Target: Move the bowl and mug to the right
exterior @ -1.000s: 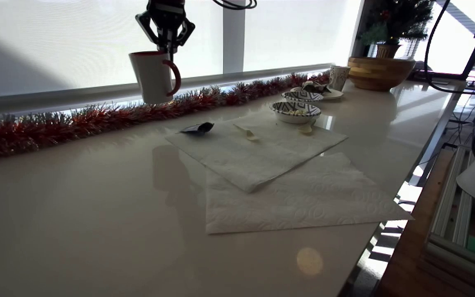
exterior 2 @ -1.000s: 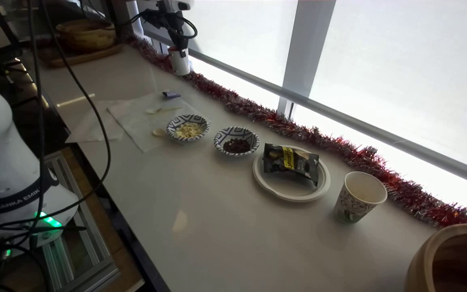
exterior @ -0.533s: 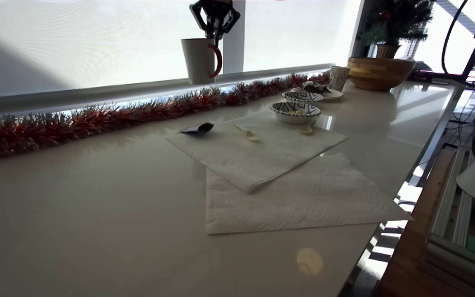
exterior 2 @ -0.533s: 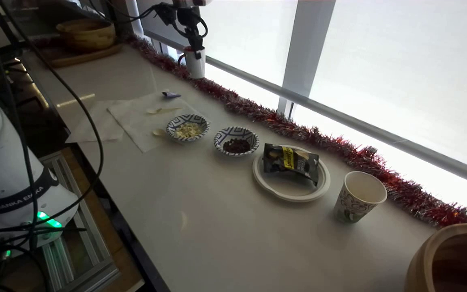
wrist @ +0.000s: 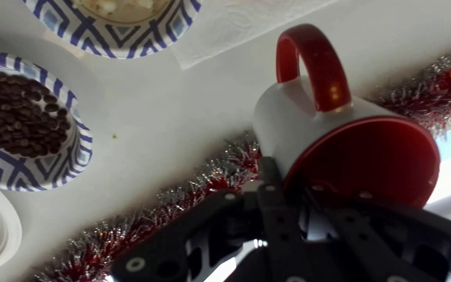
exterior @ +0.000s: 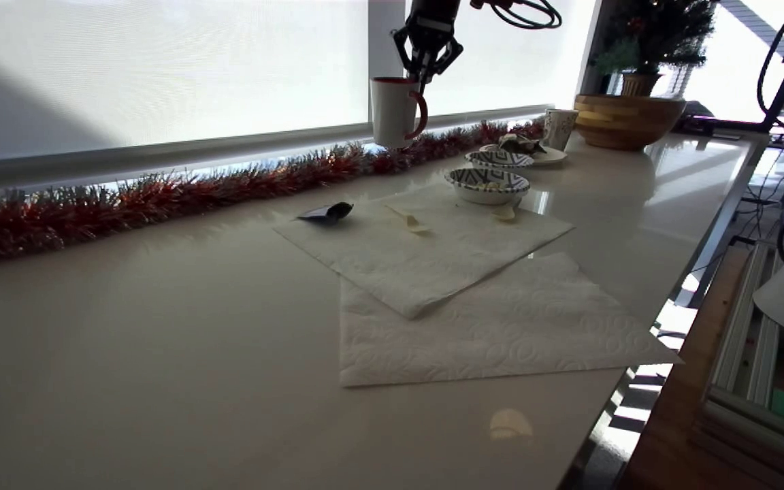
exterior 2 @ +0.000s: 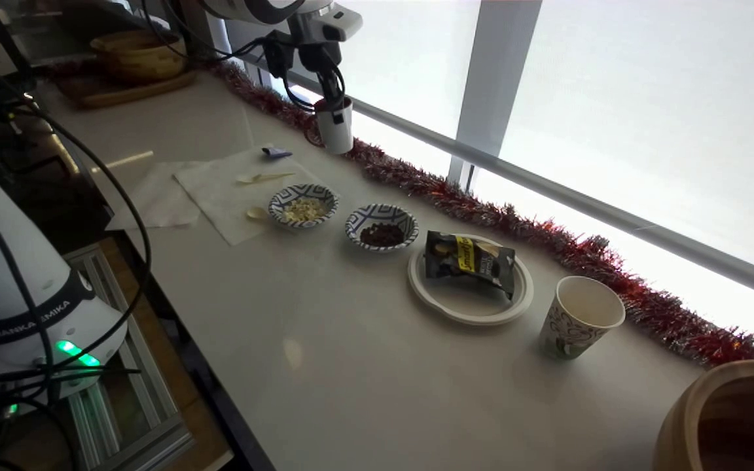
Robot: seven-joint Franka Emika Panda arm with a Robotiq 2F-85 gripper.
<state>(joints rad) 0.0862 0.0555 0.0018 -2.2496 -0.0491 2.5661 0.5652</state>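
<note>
The white mug with red rim and red handle hangs upright in the air by the window; it also shows in an exterior view and the wrist view. My gripper is shut on its rim, one finger outside the wall and the other inside, partly hidden in the wrist view. A patterned bowl with pale pieces stands on the counter by the paper towel. A similar bowl with dark chips stands beside it. Which one is the task's bowl I cannot tell.
A white plate with a black packet, a paper cup and a wooden bowl stand farther along. Paper towels with spoons and a dark scrap lie on the counter. Tinsel runs along the window.
The gripper has carried the mug along the window toward the patterned bowls. It rose, then came down somewhat. The things on the counter have not moved.
</note>
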